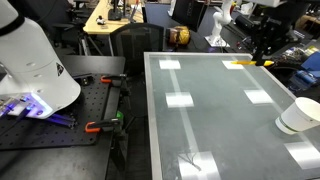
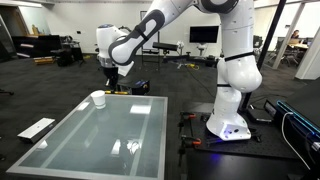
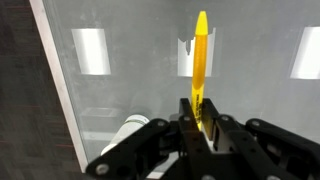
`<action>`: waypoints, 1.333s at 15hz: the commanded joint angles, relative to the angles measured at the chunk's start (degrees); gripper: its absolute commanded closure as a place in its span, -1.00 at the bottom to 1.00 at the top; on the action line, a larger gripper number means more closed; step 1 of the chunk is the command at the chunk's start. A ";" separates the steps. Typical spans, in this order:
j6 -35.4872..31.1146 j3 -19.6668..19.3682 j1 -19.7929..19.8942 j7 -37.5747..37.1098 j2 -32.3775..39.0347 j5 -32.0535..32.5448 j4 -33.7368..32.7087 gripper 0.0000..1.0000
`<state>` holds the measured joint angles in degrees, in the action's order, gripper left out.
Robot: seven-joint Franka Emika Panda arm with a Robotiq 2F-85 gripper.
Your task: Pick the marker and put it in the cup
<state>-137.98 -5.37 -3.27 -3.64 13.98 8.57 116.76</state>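
Claw (image 3: 203,125), low centre in the wrist view, is at the far end of the glass tabletop (image 1: 215,120). The cup (image 1: 299,115) stands at the frame's right edge, and the marker (image 3: 201,60) is pinched near its middle in my narrow grip. Held so, it could pivot, clip the rim and tip the cup. Clamps (image 1: 97,126) sit off lower left; nothing stands between.

The worktop (image 1: 220,110) is seen as a smooth, glossy, glass-like sheet, strongly reflective. The marker (image 3: 201,60) is shown in smooth, shiny yellow plastic. The cup (image 1: 297,116) is rendered matt and paper-like, and the pincer (image 3: 204,118) matt black.
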 commanded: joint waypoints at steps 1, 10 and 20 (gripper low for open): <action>0.15 1.09 1.09 -0.21 -0.02 0.35 -0.09 0.68; -3.04 -1.40 -2.30 -15.14 0.29 14.42 -0.63 0.92; -1.73 -2.79 -4.85 -50.15 2.88 41.74 -3.84 0.92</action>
<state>-140.31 -7.49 -7.43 -46.06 15.15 45.02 115.16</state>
